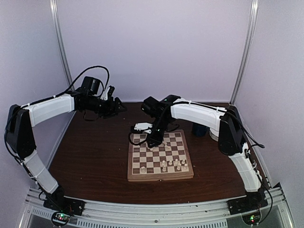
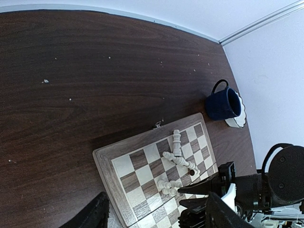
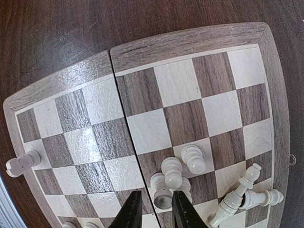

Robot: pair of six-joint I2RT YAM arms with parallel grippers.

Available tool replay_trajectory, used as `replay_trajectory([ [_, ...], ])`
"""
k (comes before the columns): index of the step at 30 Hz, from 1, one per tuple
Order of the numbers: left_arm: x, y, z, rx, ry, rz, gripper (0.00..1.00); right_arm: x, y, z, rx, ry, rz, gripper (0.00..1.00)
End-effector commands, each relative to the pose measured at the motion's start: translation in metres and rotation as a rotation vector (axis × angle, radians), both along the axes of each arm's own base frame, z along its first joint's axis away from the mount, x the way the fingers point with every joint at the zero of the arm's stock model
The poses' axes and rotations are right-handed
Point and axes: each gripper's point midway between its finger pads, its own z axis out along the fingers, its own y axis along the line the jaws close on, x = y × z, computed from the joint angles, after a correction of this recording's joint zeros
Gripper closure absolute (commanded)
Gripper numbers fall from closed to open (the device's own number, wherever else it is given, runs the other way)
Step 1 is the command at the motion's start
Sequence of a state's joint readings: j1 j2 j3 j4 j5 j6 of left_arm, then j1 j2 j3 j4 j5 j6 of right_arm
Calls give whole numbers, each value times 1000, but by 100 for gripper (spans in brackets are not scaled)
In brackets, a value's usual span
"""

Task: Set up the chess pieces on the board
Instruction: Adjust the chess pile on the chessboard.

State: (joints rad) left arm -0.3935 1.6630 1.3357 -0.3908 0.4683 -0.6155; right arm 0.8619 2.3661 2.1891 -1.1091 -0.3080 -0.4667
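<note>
The board [image 1: 137,161] lies mid-table. Several cream chess pieces [image 1: 174,165] stand on its near right squares. More chess pieces [image 3: 194,159] lie toppled in a heap at the far part, with two taller pieces [image 3: 240,190] crossed beside them. One piece [image 3: 19,164] lies by the board's rim. My right gripper [image 3: 156,193] hangs low over that heap, open, its fingers [image 3: 132,211] either side of a toppled pawn [image 3: 162,198] with a gap on the left. My left gripper [image 1: 115,102] is open and empty, high over the table's back left.
A dark blue cup [image 2: 223,103] stands at the table's back right with a white scalloped bowl [image 2: 237,121] to its right. Walls close the back and both sides. The right arm [image 1: 199,113] reaches across the back of the board [image 2: 107,161].
</note>
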Motion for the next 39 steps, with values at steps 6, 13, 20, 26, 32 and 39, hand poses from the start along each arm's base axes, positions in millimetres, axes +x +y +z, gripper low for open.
replay_trajectory([
  [6,5,-5,14,-22,-34,-14,31,0,-11,-8,-93,-67,8,71],
  [13,5,-6,14,-22,-37,-15,31,-1,-8,3,-67,-81,14,70],
  [20,5,-5,14,-21,-36,-14,31,-2,-6,1,-62,-74,13,70],
  [26,5,-5,14,-22,-34,-14,31,-2,3,0,-36,-47,-13,71],
  [32,5,-6,16,-24,-39,-16,31,-1,11,-2,-21,-41,-24,70],
  [39,5,-5,15,-20,-41,-16,31,-3,8,2,-30,-34,-26,70],
])
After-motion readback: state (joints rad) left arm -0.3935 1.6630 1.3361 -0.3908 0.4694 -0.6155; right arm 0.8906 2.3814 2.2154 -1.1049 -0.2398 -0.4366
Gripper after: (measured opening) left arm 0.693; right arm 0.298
